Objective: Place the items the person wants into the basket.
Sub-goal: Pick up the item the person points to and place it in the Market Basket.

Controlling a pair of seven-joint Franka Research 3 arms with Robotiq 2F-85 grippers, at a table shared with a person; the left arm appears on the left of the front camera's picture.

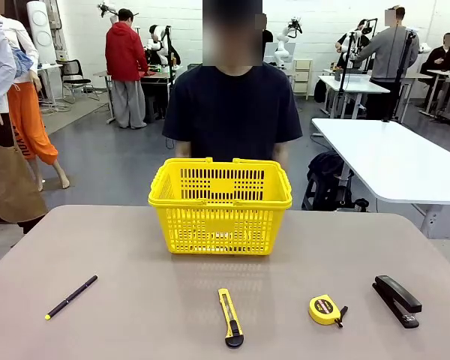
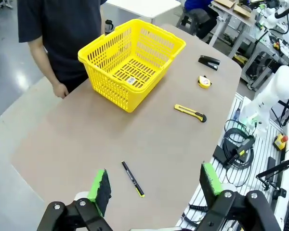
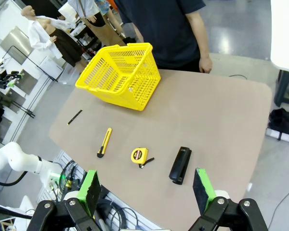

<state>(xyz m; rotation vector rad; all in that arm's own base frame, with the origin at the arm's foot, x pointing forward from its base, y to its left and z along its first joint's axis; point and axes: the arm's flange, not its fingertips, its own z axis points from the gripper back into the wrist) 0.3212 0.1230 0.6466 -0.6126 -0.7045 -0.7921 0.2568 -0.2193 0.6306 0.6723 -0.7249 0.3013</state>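
Note:
The yellow basket (image 1: 220, 206) (image 2: 131, 62) (image 3: 119, 74) stands at the far middle of the table, right in front of the person (image 1: 235, 105). A yellow-and-black utility knife (image 1: 229, 316) (image 2: 190, 113) (image 3: 104, 142) lies near the front edge. To its right lies the round yellow tape measure (image 1: 326, 309) (image 2: 204, 82) (image 3: 139, 156). My left gripper (image 2: 155, 185) hangs open high above the table's left end, nothing between its fingers. My right gripper (image 3: 145, 190) is open too, high over the right end. The marker lies front left.
A thin black pen with a yellow tip (image 1: 71, 297) (image 2: 133, 178) (image 3: 74, 117) lies front left. A black stapler (image 1: 397, 300) (image 2: 209, 62) (image 3: 180, 164) lies front right. The person's hands hang at the far table edge. Cables run along the floor on my side.

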